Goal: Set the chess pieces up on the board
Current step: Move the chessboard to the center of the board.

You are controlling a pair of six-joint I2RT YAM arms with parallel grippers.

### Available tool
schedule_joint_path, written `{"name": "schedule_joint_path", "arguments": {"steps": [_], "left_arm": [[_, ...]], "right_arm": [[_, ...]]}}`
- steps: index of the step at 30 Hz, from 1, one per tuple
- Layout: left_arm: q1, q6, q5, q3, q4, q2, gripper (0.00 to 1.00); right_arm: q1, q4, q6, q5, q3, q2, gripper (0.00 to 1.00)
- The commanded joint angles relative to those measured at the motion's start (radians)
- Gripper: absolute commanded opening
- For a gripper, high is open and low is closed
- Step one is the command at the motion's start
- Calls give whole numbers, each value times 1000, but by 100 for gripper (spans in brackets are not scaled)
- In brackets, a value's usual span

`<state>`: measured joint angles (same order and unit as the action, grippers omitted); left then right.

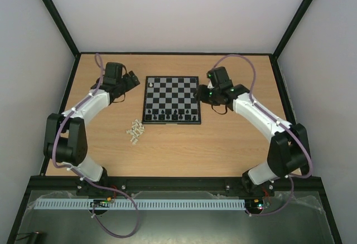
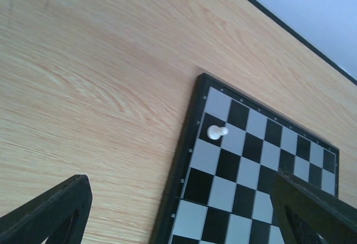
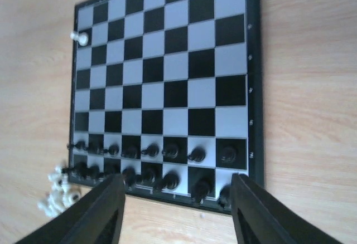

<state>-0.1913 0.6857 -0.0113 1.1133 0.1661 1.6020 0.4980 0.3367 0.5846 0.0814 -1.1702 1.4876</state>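
Observation:
The board (image 1: 172,91) lies at the middle back of the table. Black chess pieces (image 1: 170,113) fill its two near rows. One cream-white pawn (image 1: 150,81) stands near its far left corner. A pile of white pieces (image 1: 135,132) lies on the table off the board's near left corner. My left gripper (image 1: 133,81) is open and empty, just left of the board; its view shows the pawn (image 2: 216,132) on the board (image 2: 234,166). My right gripper (image 1: 199,95) is open and empty at the board's right edge; its view shows the black rows (image 3: 150,163), the pawn (image 3: 81,37) and the pile (image 3: 56,191).
Bare wooden table (image 1: 184,149) surrounds the board. Black frame posts and pale walls (image 1: 167,10) enclose the table at the back and sides. A slotted grey strip (image 1: 167,204) runs along the near edge by the arm bases.

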Motion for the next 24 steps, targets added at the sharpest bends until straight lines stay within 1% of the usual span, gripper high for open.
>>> {"name": "schedule_joint_path", "arguments": {"steps": [1,2,3,4,5,7,11,12,13,15,16,17,20,21,24], "left_arm": [[39,67,-72,-49,-124,-40,83],[44,74,-79,-57,-137,-37,77],[47,77,-82,-62,-145,-31,68],[51,81,-82,-62,-149,-22,59],[54,83,-87,-63,-153,-11,57],[60,87,-95,-64,-165,14,45],[66,101,-125,-47,-192,88,31],[66,104,-127,-40,-200,106,31],[66,106,-131,-38,-207,124,30],[66,109,-136,-28,-215,159,29],[66,109,-143,-24,-220,174,28],[66,110,-147,-21,-227,186,27],[66,112,-154,-13,-239,224,19],[66,111,-156,-5,-236,239,17],[66,109,-158,9,-239,268,16]], "right_arm": [[-61,-70,45,90,-29,56,43],[-71,-73,68,90,-35,80,40],[-83,-80,72,95,-39,97,36],[-97,-87,75,97,-42,114,36],[-111,-97,80,101,-41,130,35],[-140,-119,89,122,-41,170,35],[-176,-135,99,146,-83,279,35],[-179,-137,98,141,-98,304,34],[-182,-139,96,133,-111,325,32],[-186,-135,94,124,-151,367,21],[-189,-131,93,124,-172,392,18],[-190,-125,91,125,-191,414,18],[-193,-115,87,123,-236,475,17],[-196,-112,87,119,-244,488,17],[-213,-118,89,121,-253,519,17]]}}
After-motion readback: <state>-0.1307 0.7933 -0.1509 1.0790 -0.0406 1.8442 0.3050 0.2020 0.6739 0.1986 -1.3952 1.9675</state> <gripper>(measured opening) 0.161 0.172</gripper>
